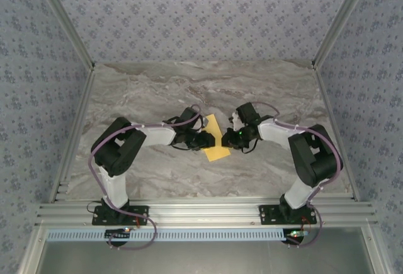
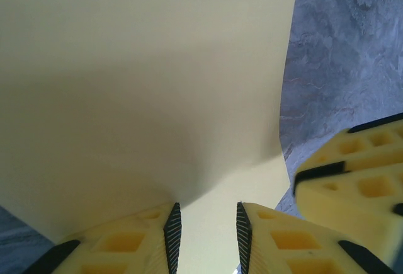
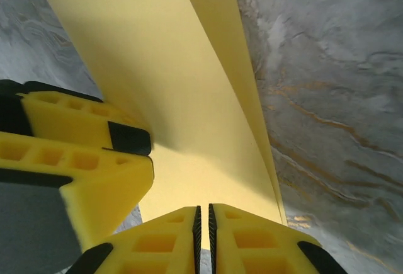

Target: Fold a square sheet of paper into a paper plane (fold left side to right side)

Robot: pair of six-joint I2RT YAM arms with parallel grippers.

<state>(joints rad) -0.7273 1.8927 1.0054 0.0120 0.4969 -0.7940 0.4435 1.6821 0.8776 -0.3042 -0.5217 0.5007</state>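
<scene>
The right end effector (image 3: 203, 210), closest to the lens, has its yellow jaws set together to a hairline slit on the near edge of the sheet (image 3: 157, 66), apparently pinching the paper. The plain yellow-orange sheet runs away ahead of its tips in a long raised band above the grey marbled counter (image 3: 327, 66). A darker strip along the side to its right is perhaps a second layer.

Just to its left sits the left end effector (image 2: 208, 208). Its ribbed jaws stand a narrow gap apart with paper showing between them, and it cannot be told whether they bear on the sheet. Ahead of that end effector the sheet bellies upward, clear of the counter. From above, the two end effectors face each other tip to tip at mid-counter with the sheet between them.

The side-to-side fold looks to be in hand, since the sheet is lifted and bowed but not creased flat. The next move likely calls for carrying the lifted side across until the edges meet, with one edge kept pinned, then pressing along the bend to set the crease. A slip in the pinch would skew the edges.

No brand, label or writing can be read on the sheet, the jaws or the counter.
</scene>
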